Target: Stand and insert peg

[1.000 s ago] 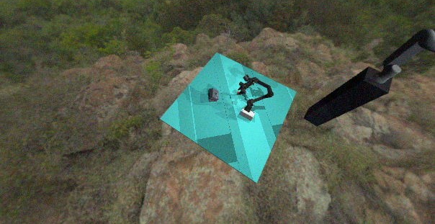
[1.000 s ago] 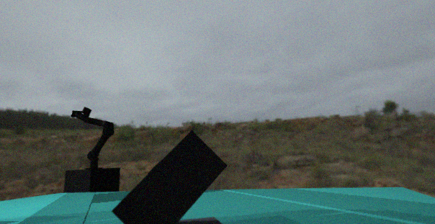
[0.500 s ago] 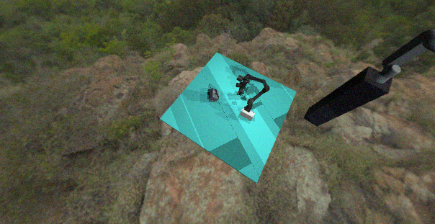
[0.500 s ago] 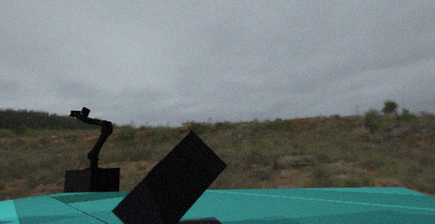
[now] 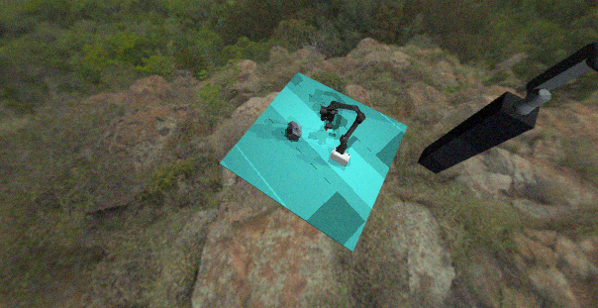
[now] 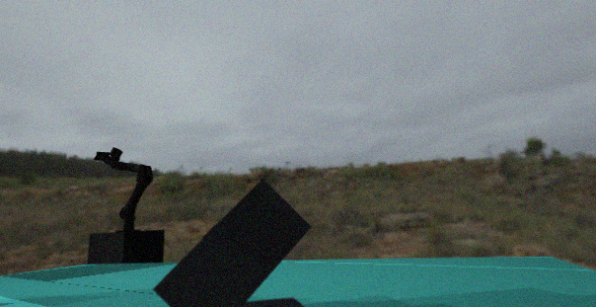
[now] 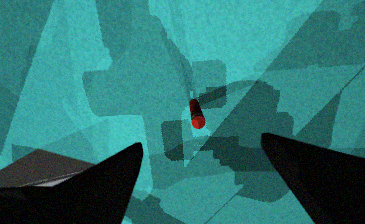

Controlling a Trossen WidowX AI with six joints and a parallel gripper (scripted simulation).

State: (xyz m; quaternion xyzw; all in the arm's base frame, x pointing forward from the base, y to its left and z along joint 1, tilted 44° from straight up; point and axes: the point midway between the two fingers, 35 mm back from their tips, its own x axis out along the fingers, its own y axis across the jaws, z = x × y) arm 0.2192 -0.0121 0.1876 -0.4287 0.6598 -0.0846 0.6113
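Note:
A short red peg (image 7: 197, 114) rests on the teal table (image 7: 58, 50) (image 5: 297, 189) (image 6: 395, 277). In the wrist view it sits just ahead of the gap between my fingers, seen from above with a round end facing the camera. Its white band does not show, and I cannot tell if it stands or lies. My gripper (image 7: 201, 143) (image 5: 327, 115) (image 6: 104, 156) is open wide and empty, held above the table and pointing down. The sloped panel (image 5: 293, 130) (image 6: 237, 248) stands to the left of the arm in the top view. Its hole is not visible.
The arm's white base (image 5: 340, 156) (image 6: 125, 246) sits near the table's middle. A large dark box on a rod (image 5: 480, 132) hangs off the table's right side. A grey-brown slab corner (image 7: 33, 167) shows behind the left finger. Rocky ground surrounds the table.

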